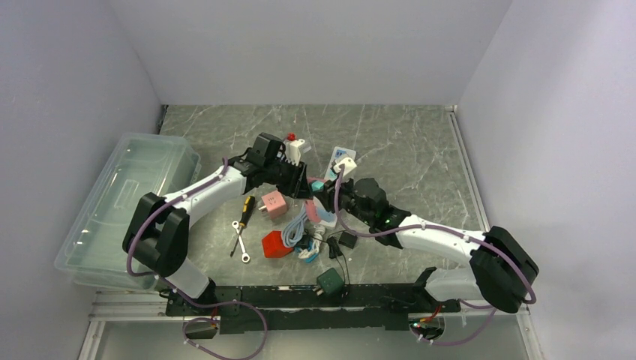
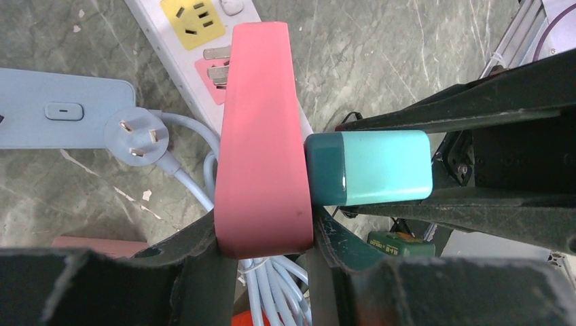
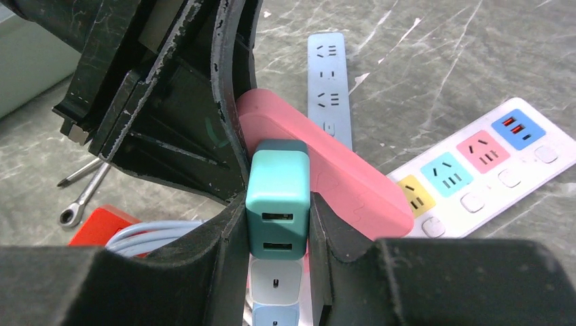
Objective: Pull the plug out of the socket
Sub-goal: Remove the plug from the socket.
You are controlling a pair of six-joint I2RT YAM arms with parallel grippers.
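Note:
The socket is a pink bar-shaped power strip, held up off the table. My left gripper is shut on its near end, one finger on each side. A teal USB plug sits against the pink strip's side, with no gap showing between them. My right gripper is shut on the teal plug, its fingers pressed on both sides. In the top view the two grippers meet at the table's middle, left and right, with the plug between them.
Under the grippers lie a white strip with coloured sockets, a blue strip and a coiled blue cable. A screwdriver and wrench, red block, pink cube and green charger lie nearby. A clear bin stands at the left.

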